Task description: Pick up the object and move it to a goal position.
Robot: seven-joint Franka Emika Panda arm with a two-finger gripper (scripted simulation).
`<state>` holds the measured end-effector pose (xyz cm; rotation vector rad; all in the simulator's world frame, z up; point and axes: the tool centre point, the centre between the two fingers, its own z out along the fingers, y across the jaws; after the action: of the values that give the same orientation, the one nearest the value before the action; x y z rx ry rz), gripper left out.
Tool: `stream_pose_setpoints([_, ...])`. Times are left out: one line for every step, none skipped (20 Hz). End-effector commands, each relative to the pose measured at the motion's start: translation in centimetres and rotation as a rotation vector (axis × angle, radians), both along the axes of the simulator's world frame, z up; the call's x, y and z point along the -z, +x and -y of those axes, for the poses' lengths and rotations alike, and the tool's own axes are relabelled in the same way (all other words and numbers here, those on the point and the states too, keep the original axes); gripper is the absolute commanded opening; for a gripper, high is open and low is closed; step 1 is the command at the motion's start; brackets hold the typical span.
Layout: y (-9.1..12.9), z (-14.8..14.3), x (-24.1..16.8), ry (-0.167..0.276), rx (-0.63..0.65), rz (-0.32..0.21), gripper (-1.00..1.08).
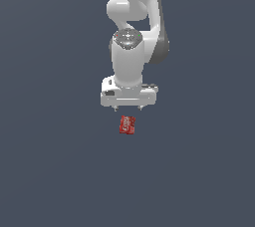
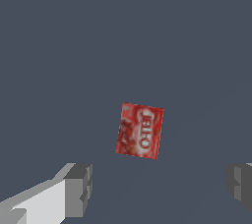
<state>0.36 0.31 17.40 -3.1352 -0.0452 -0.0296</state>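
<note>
1. Red box point(image 2: 140, 130) with white lettering is lying flat on the dark grey floor point(image 1: 55, 171), just beside and apart from my gripper point(image 1: 128, 106).
2. I am holding my jaws spread wide, gripping nothing, probably readying a descent.
3. No goal marker is showing; my fingertips point(image 2: 78, 188) are getting cut off at the wrist view's edge.

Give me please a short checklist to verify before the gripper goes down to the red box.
1. Gripper open: ok, fingers stand wide apart.
2. Nothing held: ok, gap is empty.
3. Red box in sight: ok, seen in both views.
4. Box free of the fingers: ok, no contact.
5. Box centred between the fingers: not ok, it lies ahead of the gap in the wrist view.
6. Goal position known: cannot tell, no marker shows.
</note>
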Motion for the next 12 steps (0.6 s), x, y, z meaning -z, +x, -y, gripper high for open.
stream_pose_setpoints([0.0, 0.0, 0.0, 0.0, 0.0, 0.0, 1.0])
stream_pose_setpoints([0.0, 0.0, 0.0, -0.001, 0.0, 0.0, 1.0])
stream_pose_setpoints([0.0, 0.1, 0.0, -0.003, 0.002, 0.0, 1.0])
stream_pose_setpoints([0.0, 0.3, 0.0, -0.006, 0.004, 0.0, 1.0])
stream_pose_setpoints([0.0, 0.6, -0.1, -0.01, 0.006, -0.001, 1.0])
stream_pose_setpoints([0.0, 0.9, -0.1, -0.016, 0.01, -0.001, 1.0])
stream_pose_setpoints([-0.1, 1.2, -0.2, -0.022, 0.014, -0.002, 1.0])
stream_pose_setpoints([-0.1, 1.5, -0.2, -0.028, 0.017, -0.002, 1.0])
stream_pose_setpoints([-0.1, 1.8, -0.3, -0.032, 0.02, -0.002, 1.0])
stream_pose_setpoints([-0.1, 1.9, -0.3, -0.034, 0.021, -0.003, 1.0])
stream_pose_setpoints([-0.1, 2.0, -0.3, -0.036, 0.022, -0.003, 1.0])
stream_pose_setpoints([-0.1, 2.0, -0.3, -0.036, 0.022, -0.003, 1.0])
